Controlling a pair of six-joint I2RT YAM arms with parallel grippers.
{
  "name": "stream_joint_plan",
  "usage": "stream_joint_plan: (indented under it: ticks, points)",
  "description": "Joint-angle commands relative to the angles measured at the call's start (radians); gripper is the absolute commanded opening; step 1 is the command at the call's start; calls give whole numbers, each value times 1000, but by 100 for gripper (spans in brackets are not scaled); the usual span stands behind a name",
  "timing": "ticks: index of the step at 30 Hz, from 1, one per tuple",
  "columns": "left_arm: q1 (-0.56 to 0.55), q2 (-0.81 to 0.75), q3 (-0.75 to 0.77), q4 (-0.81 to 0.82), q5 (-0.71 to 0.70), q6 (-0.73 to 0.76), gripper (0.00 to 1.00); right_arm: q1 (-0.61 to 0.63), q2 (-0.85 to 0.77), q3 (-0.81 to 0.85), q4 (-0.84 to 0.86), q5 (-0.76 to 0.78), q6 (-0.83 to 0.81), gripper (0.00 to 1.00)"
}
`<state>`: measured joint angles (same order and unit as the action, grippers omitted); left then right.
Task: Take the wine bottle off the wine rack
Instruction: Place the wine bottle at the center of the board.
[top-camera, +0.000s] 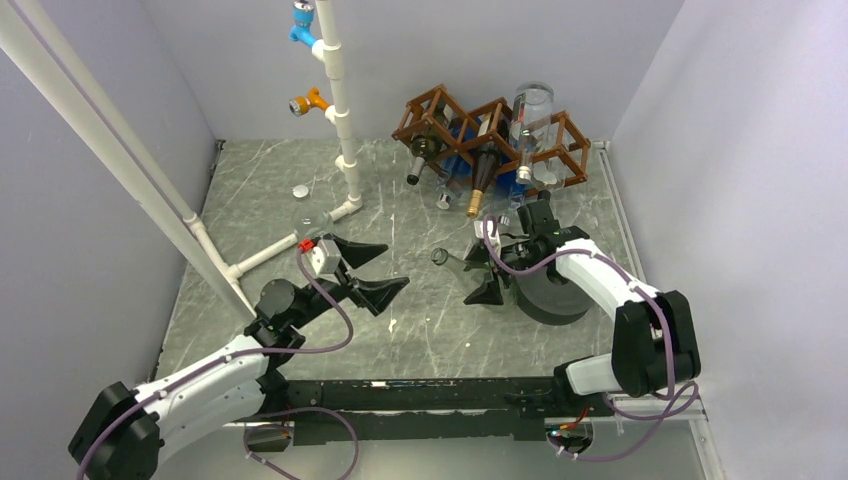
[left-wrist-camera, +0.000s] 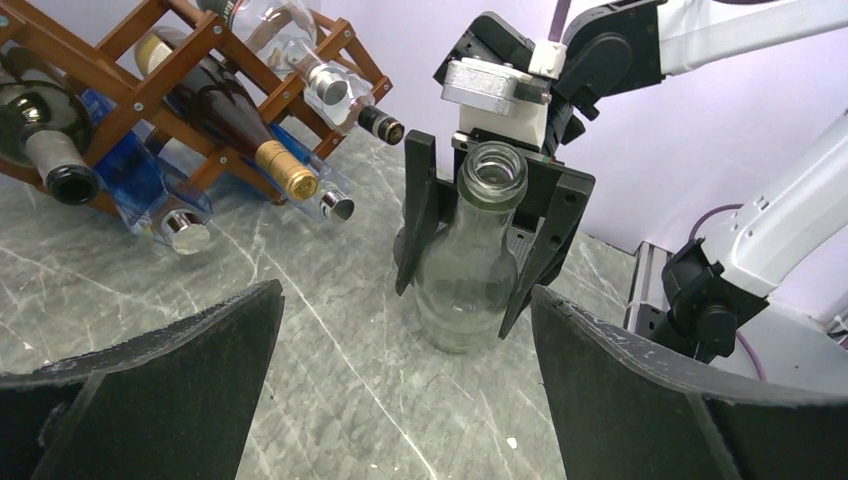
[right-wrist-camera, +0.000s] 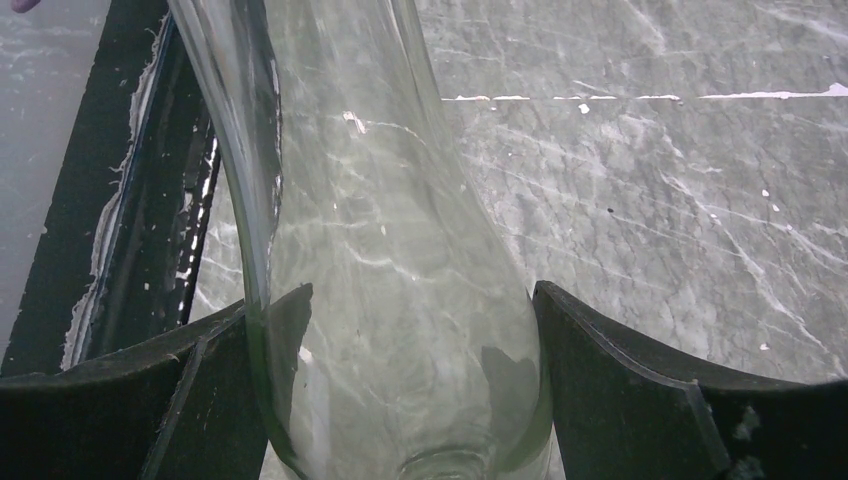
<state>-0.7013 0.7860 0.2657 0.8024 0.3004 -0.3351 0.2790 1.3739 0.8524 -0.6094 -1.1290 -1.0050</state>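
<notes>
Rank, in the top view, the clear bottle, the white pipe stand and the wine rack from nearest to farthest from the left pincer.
1. clear bottle, just right of the left pincer
2. white pipe stand, farther back, left
3. wine rack, far back, right

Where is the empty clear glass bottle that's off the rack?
In the top view, the clear glass bottle is right of centre, gripped in the right gripper, just in front of the brown wooden lattice wine rack.

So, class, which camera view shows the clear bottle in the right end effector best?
Left wrist: the clear bottle shows mouth to base in the right end effector. Top external shows it small; right wrist, only its body.
</notes>
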Motion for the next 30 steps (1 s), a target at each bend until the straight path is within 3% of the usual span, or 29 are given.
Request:
stream_joint_plan:
  ticks: [1,16,30]
  points:
    - [-26,40,6,120,11,62,99,-12,-1,57,-7,-111,-3,11]
    - [-107,206,48,263,-47,181,99,-27,23,61,-21,-129,-13,11]
    - [-126,348,95,470,-42,171,99,-37,38,74,-59,-134,-49,11]
